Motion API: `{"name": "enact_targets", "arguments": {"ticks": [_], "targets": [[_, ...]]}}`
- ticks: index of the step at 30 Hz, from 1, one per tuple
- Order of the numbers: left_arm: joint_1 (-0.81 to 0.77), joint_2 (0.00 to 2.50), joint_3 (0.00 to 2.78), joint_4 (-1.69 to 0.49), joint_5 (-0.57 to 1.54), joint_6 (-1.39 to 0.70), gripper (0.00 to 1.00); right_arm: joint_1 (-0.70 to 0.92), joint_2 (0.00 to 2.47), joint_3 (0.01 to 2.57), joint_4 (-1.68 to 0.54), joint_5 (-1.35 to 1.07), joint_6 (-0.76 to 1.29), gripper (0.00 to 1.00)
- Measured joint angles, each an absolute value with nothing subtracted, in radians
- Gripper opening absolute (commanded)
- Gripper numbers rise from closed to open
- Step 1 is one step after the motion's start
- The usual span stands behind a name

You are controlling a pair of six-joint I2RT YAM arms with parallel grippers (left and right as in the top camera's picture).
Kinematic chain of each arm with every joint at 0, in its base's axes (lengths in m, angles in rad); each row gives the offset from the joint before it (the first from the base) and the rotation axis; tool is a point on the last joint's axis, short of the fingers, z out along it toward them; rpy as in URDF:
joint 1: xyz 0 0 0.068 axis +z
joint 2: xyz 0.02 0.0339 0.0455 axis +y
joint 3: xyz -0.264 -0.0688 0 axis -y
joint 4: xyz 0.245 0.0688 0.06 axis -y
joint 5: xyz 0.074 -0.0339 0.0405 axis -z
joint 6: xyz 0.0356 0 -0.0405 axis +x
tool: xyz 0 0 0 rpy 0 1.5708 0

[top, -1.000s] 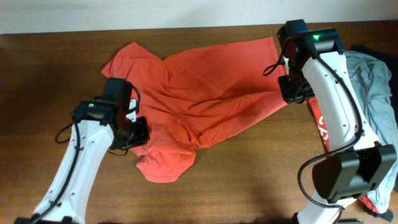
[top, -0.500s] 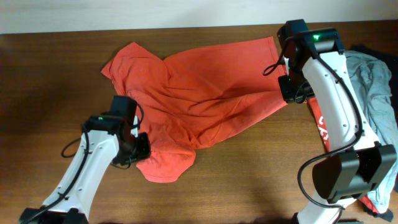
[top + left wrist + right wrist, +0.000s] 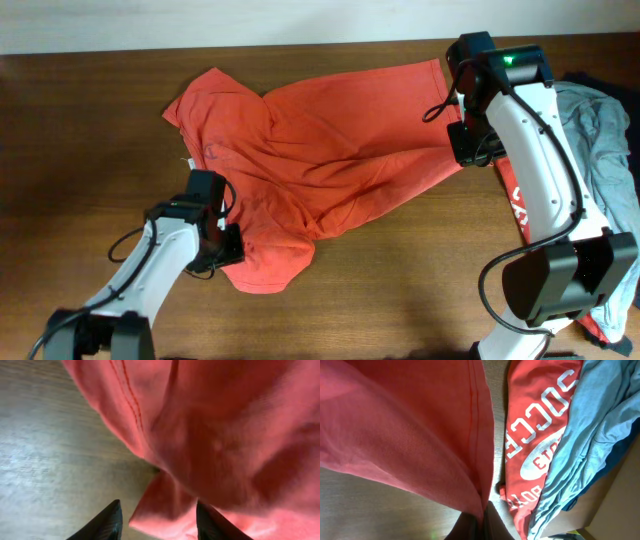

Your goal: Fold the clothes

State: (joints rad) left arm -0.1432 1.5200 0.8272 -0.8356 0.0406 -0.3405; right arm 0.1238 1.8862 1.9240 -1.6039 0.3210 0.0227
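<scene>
Two grippers, one garment. The orange-red T-shirt (image 3: pixel 320 150) lies crumpled across the wooden table (image 3: pixel 400 290): soft, light, creased cotton, likely to sag and drag unless taken at stitched hems. My right gripper (image 3: pixel 480 520) is clamped on its hem; my left gripper (image 3: pixel 159 512) stands parted at the sleeve, holding nothing. A red lettered shirt (image 3: pixel 540 420) and a grey-blue shirt (image 3: pixel 600 425) lie heaped to my right.

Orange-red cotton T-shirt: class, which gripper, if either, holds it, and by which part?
The right gripper pinches the orange-red cotton T-shirt at its stitched hem edge. The left gripper stands open, with cloth loose between its jaws.
</scene>
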Motion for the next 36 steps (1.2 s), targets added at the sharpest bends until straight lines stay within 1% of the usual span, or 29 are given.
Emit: {"name": "enact_targets", "arguments": {"ticks": [2,4,5,6,7,11,14,17,20,23,28,33,36], "targets": [[-0.143,1.562,0.827,-0.816,0.051,-0.326,0.48,0.124,1.886,1.924,-1.605,0.321,0.022,0.04],[-0.143,1.592,0.827,-0.809,0.066,-0.316,0.44,0.124,1.886,1.924,-1.604,0.321,0.022,0.04],[-0.143,1.6,0.827,-0.806,0.072,-0.313,0.29,0.124,1.886,1.924,-1.604,0.321,0.022,0.04],[-0.143,1.62,0.827,-0.806,0.085,-0.305,0.09,0.124,1.886,1.924,-1.604,0.321,0.022,0.04],[-0.143,1.625,0.827,-0.806,0.093,-0.302,0.0,0.124,1.886,1.924,-1.604,0.321,0.022,0.04],[-0.144,1.629,0.829,-0.827,0.141,-0.253,0.0,0.124,1.886,1.924,-1.604,0.321,0.022,0.04],[-0.143,1.626,0.862,-0.92,0.154,-0.22,0.0,0.124,1.886,1.924,-1.605,0.32,0.022,0.04],[-0.143,1.586,1.0,-1.061,0.16,-0.193,0.0,0.124,1.886,1.924,-1.604,0.295,0.023,0.04],[-0.128,1.479,1.185,-1.127,0.161,-0.171,0.0,0.124,1.884,1.924,-1.6,0.282,0.022,0.04],[-0.056,1.337,1.403,-1.153,0.146,-0.161,0.0,0.124,1.85,1.924,-1.597,0.268,0.024,0.04],[0.077,1.209,1.573,-1.176,0.142,-0.157,0.0,0.124,1.745,1.977,-1.597,0.263,0.028,0.04],[0.162,1.178,1.726,-1.228,0.146,-0.157,0.0,0.124,1.58,2.072,-1.597,0.26,0.03,0.04],[0.216,1.171,1.879,-1.233,0.146,-0.156,0.0,0.124,1.488,2.139,-1.597,0.261,0.03,0.04]]}}
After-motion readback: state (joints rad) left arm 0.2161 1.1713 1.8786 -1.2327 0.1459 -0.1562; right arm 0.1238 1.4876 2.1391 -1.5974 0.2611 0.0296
